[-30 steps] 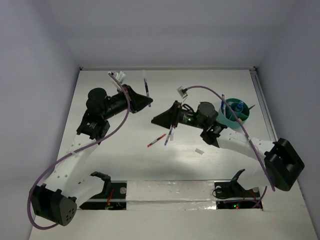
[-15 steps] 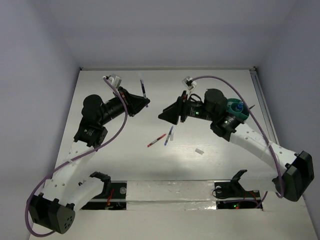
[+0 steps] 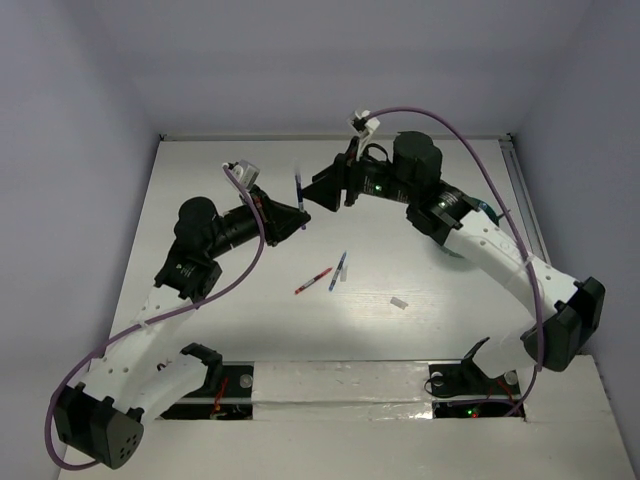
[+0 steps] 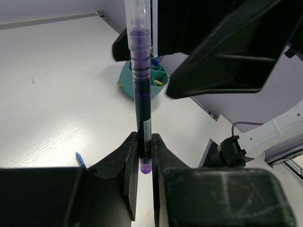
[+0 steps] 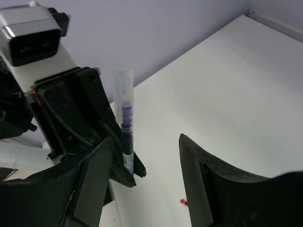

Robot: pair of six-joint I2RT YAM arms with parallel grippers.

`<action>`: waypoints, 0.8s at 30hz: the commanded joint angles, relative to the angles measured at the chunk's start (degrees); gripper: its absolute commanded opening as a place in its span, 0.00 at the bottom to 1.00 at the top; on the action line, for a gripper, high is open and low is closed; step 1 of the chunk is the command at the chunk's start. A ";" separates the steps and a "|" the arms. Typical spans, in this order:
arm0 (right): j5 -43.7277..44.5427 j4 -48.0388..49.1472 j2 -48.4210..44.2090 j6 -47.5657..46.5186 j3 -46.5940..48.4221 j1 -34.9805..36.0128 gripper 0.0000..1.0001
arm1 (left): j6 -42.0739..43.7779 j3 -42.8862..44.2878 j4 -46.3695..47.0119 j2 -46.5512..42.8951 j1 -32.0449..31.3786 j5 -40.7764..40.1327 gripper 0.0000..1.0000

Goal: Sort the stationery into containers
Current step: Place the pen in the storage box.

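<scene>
- The left tool (image 4: 145, 146) is pinched narrow on a pen (image 4: 142, 85), gripping it near its lower end, with a purple tip poking out below the black fingers (image 4: 130, 161).
- The pen stands upright above the bench. It has a clear plastic barrel with dark purple ink inside, a ribbed purple band high up, and a small printed label just above the grip.
- The right tool (image 5: 147, 139) is spread wide and holds nothing. Its matte black wedge-shaped fingers (image 5: 94, 179) are just beside the pen's upper part. Whether either one touches the pen cannot be told.
- In the left wrist view the pen's top is cut off, and the right tool hides the space behind it.
- The round teal tub (image 4: 124, 84) sits on the bench beyond the pen, partly hidden. Small blue and yellow bits show inside it.
- Loose on the bench mid-way lie a red pen (image 3: 313, 281), a blue pen (image 3: 341, 268) just beside it, and a white eraser (image 3: 399, 302) nearby.
- The bench (image 3: 250, 320) is white and faintly grained, and the walls are pale lilac.
</scene>
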 commanded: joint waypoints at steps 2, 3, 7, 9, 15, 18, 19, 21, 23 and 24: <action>-2.75 -0.47 2.35 -0.77 4.31 -0.26 0.61 | 1.08 0.06 3.49 -0.33 -0.67 1.48 0.00; -2.84 -0.12 2.61 -0.42 4.40 -0.26 0.59 | 1.00 -0.11 3.66 -0.42 -0.67 1.48 0.00; -4.68 1.98 3.41 0.81 4.40 -0.26 0.53 | 1.08 -0.55 3.75 -0.24 -0.67 1.57 0.00; -5.21 2.60 3.93 1.78 4.32 -0.26 0.52 | 0.82 -0.73 4.19 -0.07 -0.67 1.74 0.00; -5.74 5.85 4.64 3.62 3.09 -0.26 0.43 | 0.56 -1.08 4.55 -0.07 -1.19 1.83 0.00; -5.65 6.65 4.73 4.24 2.82 -0.26 0.18 | 0.56 -1.26 4.55 -0.07 -1.19 1.92 0.00; -5.65 6.65 4.73 4.24 2.73 -0.26 0.10 | 0.64 -1.35 4.55 -0.15 -1.19 2.18 0.00; -4.78 6.82 4.46 4.42 2.12 -0.26 0.00 | 0.73 -1.52 4.81 -0.42 -1.19 2.27 0.00; -1.89 7.35 3.15 4.60 0.63 -0.26 0.00 | 1.43 -1.44 4.11 -1.03 -1.19 1.75 0.00; -0.39 6.92 2.62 3.90 0.28 -0.26 0.00 | 1.87 -1.17 3.50 -1.47 -1.19 1.22 0.07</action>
